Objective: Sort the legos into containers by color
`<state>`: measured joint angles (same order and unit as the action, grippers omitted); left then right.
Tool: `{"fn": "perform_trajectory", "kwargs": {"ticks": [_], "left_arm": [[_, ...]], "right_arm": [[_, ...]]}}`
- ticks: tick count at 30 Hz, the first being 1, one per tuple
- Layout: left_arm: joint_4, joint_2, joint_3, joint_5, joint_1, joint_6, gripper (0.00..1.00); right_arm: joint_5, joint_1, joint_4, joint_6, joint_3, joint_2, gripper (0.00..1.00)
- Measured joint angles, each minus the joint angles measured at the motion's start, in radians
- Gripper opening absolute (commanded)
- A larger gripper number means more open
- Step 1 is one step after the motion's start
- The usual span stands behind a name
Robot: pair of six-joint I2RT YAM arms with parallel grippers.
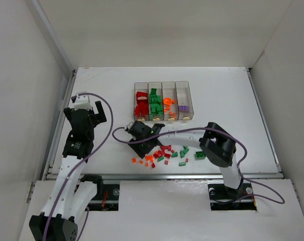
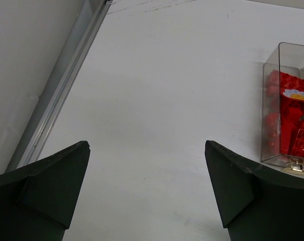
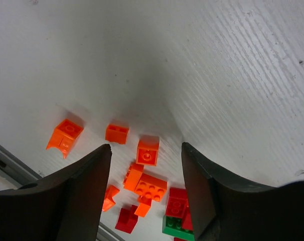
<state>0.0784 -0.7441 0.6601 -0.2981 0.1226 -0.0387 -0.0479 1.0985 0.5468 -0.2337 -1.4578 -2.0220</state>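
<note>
My left gripper [image 2: 147, 145] gapes wide and empty over bare table [image 2: 157, 75], left of the bins [image 1: 162, 83]. My right gripper [image 3: 146, 145] stands part open over an orange brick [image 3: 147, 152], gripping nothing. Loose legos [image 1: 168, 152] lie nearer than the bins.

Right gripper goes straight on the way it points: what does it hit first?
Probably the small orange brick framed between the right gripper's open jaws, more orange legos beside it, then the table. Depth unclear.
</note>
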Motion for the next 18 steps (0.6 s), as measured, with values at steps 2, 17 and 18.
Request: {"fn": "perform_trajectory", "kwargs": {"ticks": [2, 17, 18], "left_arm": [[0.001, 0.000, 0.000, -0.014, 0.000, -0.009, 0.97], [0.001, 0.002, 0.000, -0.027, 0.000, -0.023, 0.97], [0.001, 0.002, 0.000, -0.027, 0.000, -0.023, 0.97]], "right_arm": [[-0.003, 0.000, -0.001, -0.002, -0.001, -0.002, 0.60], [-0.007, -0.006, -0.001, -0.010, -0.006, -0.002, 0.40], [-0.006, -0.006, -0.001, -0.010, -0.006, -0.002, 0.40]]}}
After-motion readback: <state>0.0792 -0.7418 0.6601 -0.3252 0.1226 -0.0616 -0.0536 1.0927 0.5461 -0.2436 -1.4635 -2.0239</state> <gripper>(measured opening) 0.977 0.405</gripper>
